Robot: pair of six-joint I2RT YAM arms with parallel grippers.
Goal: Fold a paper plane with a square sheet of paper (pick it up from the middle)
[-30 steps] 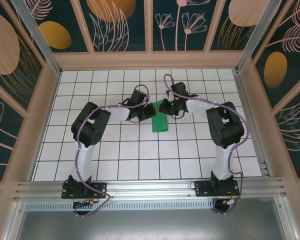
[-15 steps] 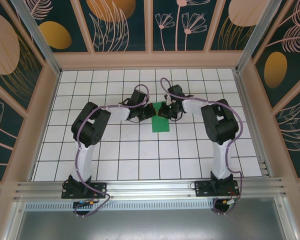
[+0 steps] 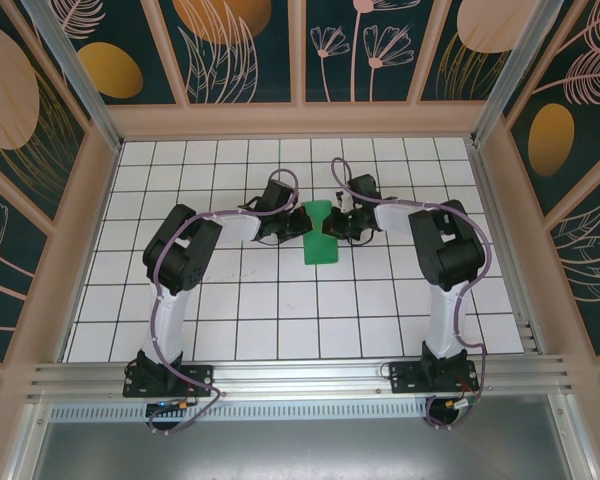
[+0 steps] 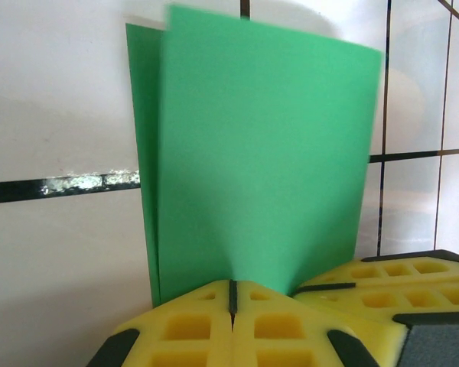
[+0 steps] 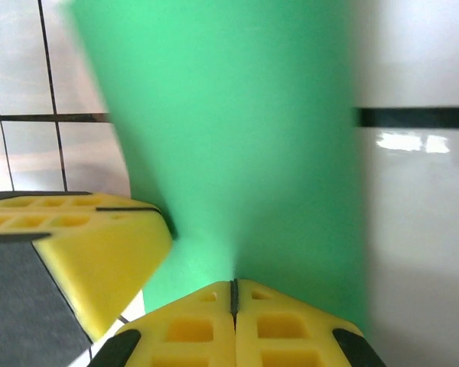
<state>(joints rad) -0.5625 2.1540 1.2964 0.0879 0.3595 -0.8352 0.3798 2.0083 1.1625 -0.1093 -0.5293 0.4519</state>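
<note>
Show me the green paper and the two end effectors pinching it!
Folded bright green sheet of paper (image 3: pixel 320 250): top view, its near end.
Left arm's yellow-fingered end effector (image 4: pixel 232 289): left wrist view, seam between its shut fingertips.
Right arm's yellow-fingered end effector (image 5: pixel 233 289): right wrist view, seam between its shut fingertips.
</note>
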